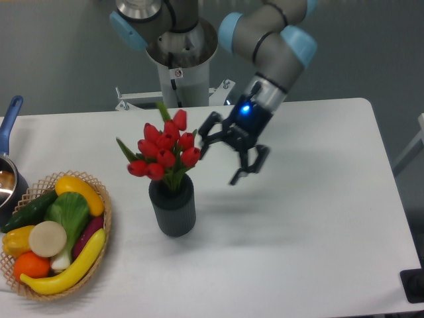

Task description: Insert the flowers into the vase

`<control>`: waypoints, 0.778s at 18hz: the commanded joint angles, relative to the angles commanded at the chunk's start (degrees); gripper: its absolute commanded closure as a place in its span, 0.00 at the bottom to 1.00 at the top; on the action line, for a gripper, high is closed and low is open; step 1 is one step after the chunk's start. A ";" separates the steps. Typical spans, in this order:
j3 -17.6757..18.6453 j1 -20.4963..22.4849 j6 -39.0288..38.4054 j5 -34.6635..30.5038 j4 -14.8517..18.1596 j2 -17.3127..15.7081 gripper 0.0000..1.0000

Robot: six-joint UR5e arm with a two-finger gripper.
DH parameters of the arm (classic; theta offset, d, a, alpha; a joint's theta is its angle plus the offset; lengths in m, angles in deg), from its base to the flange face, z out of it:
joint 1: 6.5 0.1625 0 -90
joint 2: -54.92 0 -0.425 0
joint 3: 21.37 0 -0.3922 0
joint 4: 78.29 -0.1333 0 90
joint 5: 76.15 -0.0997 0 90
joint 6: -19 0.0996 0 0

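We see the flowers (pixel 162 150) standing in the vase (pixel 173 211), stems down its mouth and buds leaning a little away from our gripper (pixel 228 149). The fingers (pixel 240 173) are spread apart just beside the buds, gripping nothing, so the bunch rests on the vase alone.

The vase (pixel 173 211) looks matt dark grey with fine ribs. The flowers (pixel 163 150) have smooth, plastic-looking red buds. The gripper (pixel 233 150) is black with a slight sheen. The tabletop (pixel 311 218) is smooth matt white. The basket (pixel 101 228) is woven wicker, holding glossy fruit (pixel 69 268).
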 joint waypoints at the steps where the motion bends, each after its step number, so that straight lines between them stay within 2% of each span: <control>1: -1.05 0.62 -0.61 -0.18 -0.09 0.00 0.00; 5: -6.32 2.73 -1.49 -2.46 -0.35 0.44 0.00; 8: -13.96 2.65 -5.87 -5.17 0.88 2.46 0.00; 11: -17.75 2.56 -5.89 -11.76 4.30 2.37 0.00; 14: -20.30 1.77 -3.53 -19.14 10.26 1.76 0.00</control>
